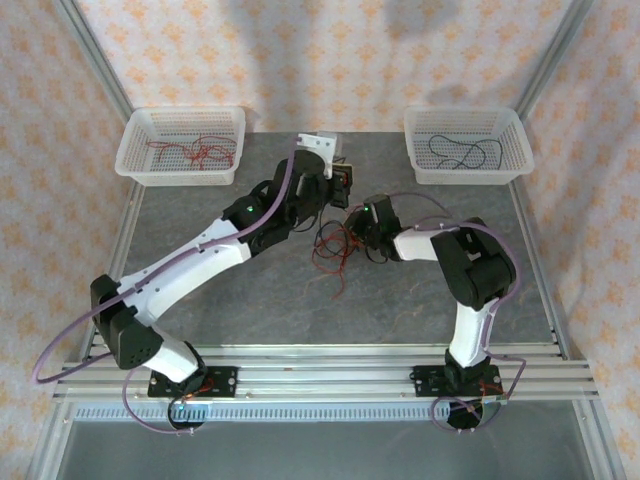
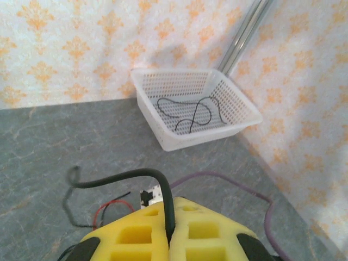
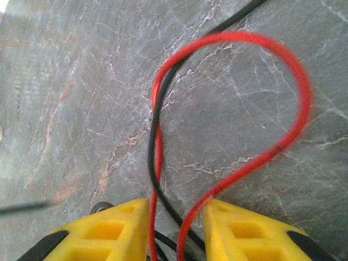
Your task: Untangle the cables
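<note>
Left gripper (image 2: 169,215) is clenched on a black cable (image 2: 117,178) in front of the white basket (image 2: 182,142), while the right gripper (image 3: 175,212), jaws apart, straddles a red cable (image 3: 296,81) and another black one, also short of that basket.

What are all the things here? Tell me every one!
table: one, grey, under everything.
left basket: one, white, far left corner.
right basket: one, white, far right corner.
red cables: a few, red, inside the left basket.
black loop: one, black, inside the right basket.
tangled cables: a bunch, red and black, middle of the table.
held cable: one, black, pinched in the left hand.
left arm: one, white and black, near left.
right arm: one, white and black, near right.
left hand: one, yellow fingers, shut.
right hand: one, yellow fingers, open around tangled cables.
</note>
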Available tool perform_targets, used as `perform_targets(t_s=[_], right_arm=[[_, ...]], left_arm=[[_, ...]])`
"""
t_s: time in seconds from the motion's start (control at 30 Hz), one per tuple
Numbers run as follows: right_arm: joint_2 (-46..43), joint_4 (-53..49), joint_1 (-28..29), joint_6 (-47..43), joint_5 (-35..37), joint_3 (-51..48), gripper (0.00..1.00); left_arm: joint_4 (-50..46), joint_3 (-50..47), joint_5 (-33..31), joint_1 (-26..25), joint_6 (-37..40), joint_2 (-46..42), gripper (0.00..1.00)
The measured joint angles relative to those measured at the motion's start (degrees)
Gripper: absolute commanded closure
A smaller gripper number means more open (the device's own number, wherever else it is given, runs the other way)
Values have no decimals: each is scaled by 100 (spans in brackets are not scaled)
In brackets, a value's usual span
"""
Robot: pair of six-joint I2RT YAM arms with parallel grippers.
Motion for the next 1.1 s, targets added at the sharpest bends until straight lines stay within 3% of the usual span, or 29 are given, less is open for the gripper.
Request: perform_targets(t_s=[0.3,0.67,0.8,1.1], right_arm=[[-42,431,0,144,31,-260,70],[-369,632,0,28,46,-706,66],[-1071,-22,0,-614,179,-820,61],[-3654,-625,2,-2743,223,-1147,47]], left_arm=[[-9,26,-111,0,103,-127,100],[-107,776,-269,0,308,-127,100],[-131,780,-426,0,321,-127,100],[-155,780,-748,0,179,-125,100]])
